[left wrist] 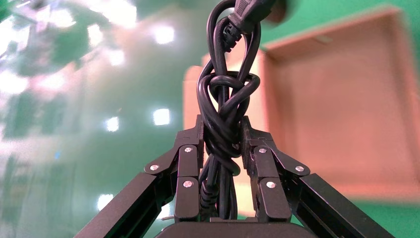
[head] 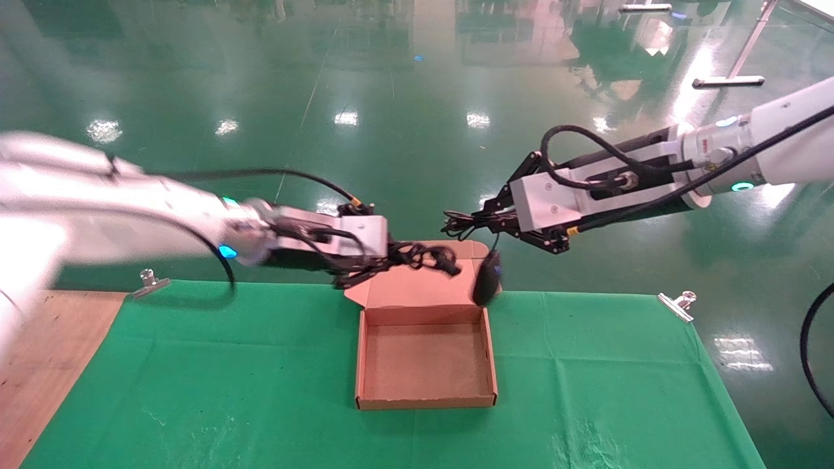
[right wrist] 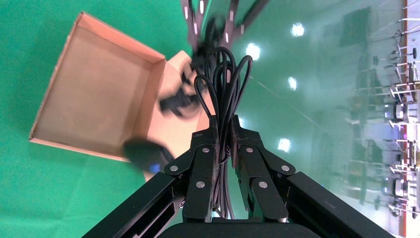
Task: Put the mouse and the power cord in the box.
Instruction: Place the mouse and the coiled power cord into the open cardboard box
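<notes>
Head view: the box (head: pixel 427 355), a shallow brown cardboard mailer, lies open on the green cloth (head: pixel 195 391) that covers the surface, its lid folded back toward the far edge and its tray bare. Two metal clips (head: pixel 677 305) pin the cloth at the far corners, and bare wood (head: pixel 39 365) shows at the robot's left.

The left claw (head: pixel 384 259) is held above the far edge of the surface, just over the box's lid. Its fingers (left wrist: pixel 188 183) are clamped on the power cord (left wrist: pixel 225 124), a thick black cable knotted into a bundle; in the left wrist view the bundle runs between the two pads and its plug end reaches beyond them, with the box blurred behind. In the head view the free end of the cord hangs above the lid.

The right claw (head: pixel 479 218) is held above and beyond the far right corner of the box. It is closed on the looped thin black cable (right wrist: pixel 223 89) of the mouse (head: pixel 488 278); in the right wrist view the loops pass between the pads and fan out past them. The mouse itself, a small black oval, dangles from this cable over the lid's right edge, clear of the tray. Whether it touches the lid cannot be told.

The floor (head: pixel 417 98) beyond is glossy green.
</notes>
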You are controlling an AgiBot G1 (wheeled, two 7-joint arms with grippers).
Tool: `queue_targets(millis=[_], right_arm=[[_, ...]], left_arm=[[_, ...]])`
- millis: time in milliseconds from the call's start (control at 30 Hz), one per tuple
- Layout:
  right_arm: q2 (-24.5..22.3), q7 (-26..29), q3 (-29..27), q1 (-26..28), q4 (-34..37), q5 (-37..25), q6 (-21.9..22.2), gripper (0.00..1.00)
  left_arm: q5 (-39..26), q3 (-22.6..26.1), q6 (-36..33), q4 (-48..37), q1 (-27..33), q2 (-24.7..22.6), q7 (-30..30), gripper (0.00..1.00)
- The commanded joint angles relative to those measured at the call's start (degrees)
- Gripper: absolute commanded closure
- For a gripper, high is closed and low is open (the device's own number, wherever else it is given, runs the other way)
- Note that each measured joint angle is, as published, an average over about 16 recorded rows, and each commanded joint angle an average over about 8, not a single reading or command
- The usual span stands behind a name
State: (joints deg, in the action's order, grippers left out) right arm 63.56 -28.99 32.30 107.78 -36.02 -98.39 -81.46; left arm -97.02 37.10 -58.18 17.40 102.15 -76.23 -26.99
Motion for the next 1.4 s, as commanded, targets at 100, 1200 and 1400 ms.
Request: queue_targets(millis=[100, 1200, 1400], right_arm=[[-0.9, -0.7, -0.2, -0.8, 0.2, 0.7, -1.0, 1.00], [-2.9, -3.4, 0.4, -3.5, 4.8, -0.2, -1.2, 1.00], [-2.5, -3.9, 0.5, -3.2, 5.5, 0.0, -1.5, 1.00]], left_arm=[[2.5, -1.3, 10.5, 1.1, -7.4, -1.7, -1.1, 1.00], [12.4, 29.1, 34.6, 14.9, -20.5, -2.2, 19.2, 0.00], [14.8, 31.7, 35.4, 14.8, -19.9, -2.2, 19.1, 0.00]])
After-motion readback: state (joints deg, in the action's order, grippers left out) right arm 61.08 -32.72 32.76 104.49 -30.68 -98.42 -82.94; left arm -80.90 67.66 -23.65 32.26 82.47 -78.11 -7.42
